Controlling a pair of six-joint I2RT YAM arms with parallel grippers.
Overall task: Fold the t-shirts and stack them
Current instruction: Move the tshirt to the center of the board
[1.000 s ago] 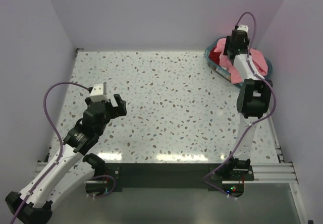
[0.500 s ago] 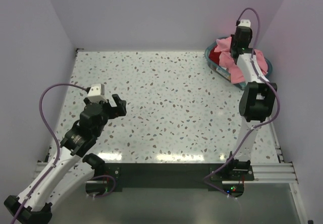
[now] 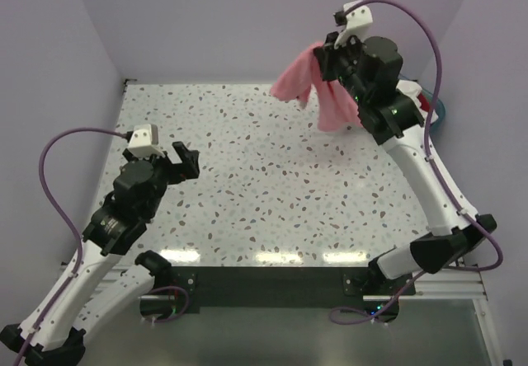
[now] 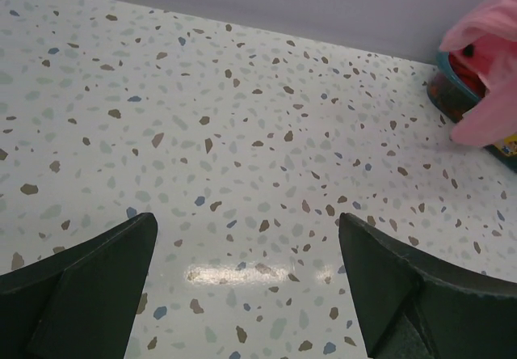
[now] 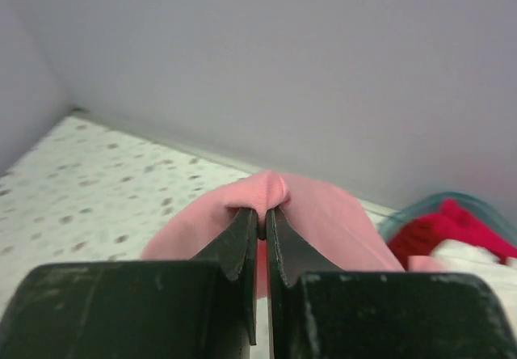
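Tee [image 3: 294,82]: soft, light, hangs limp; R jaws clamped on pinched fold, L jaws apart; better hold: shoulders.

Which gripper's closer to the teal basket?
Right. The right gripper, jaws shut on the pink t-shirt, hangs just left of the basket; the left gripper, jaws open, is far across the table.

This is a robotics lab test cell. Plain pale lilac walls [image 3: 247,20] enclose a white speckled table [image 3: 272,185]. Two white-and-black robot arms, lower left [image 3: 115,218] and right [image 3: 429,176], trail purple cables [image 3: 43,172] from an aluminium rail [image 3: 450,282] along the bottom edge.
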